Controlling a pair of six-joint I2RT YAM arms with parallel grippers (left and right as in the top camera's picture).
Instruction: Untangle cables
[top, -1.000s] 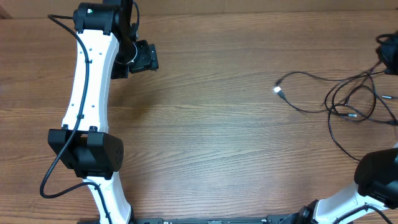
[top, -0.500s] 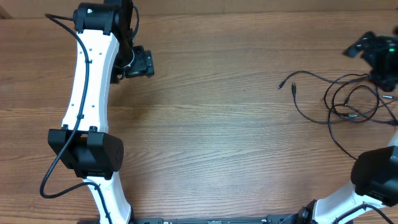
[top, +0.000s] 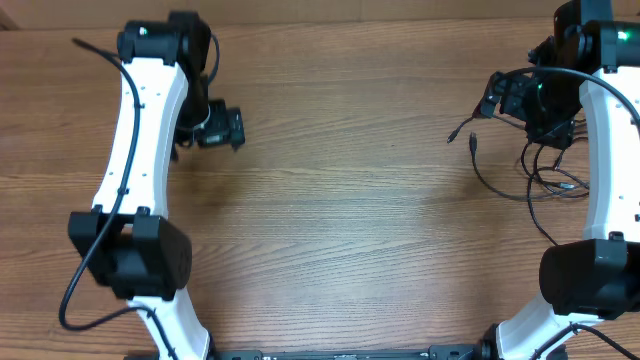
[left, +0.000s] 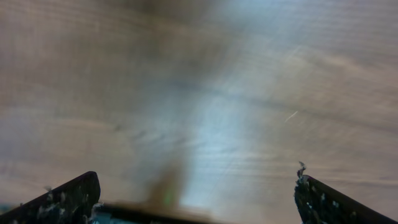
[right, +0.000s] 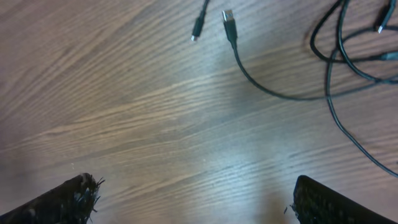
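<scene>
The left arm (top: 140, 150) ran up the left side of the table (top: 350, 230) from its base, bent near the far edge and doubled back, so that the left gripper (top: 222, 128) hung over bare wood. Its wrist view was blurred, yet the fingertips (left: 68, 199) showed at the two lower corners, spread wide with nothing between them. The right arm (top: 605, 150) rose along the right edge, folded at the top and reached back leftward, holding the right gripper (top: 503, 95) above the far right part of the table. Its jaws were likewise wide apart and empty. The cables (top: 540, 170) lay on the wood at the right in a loose tangle of loops, near the right gripper and partly hidden by that arm. Two plug ends (right: 229, 25) lay close together left of the tangle. In the right wrist view they sat ahead of the fingertips and clear of them. The cables were well apart from the left gripper.
</scene>
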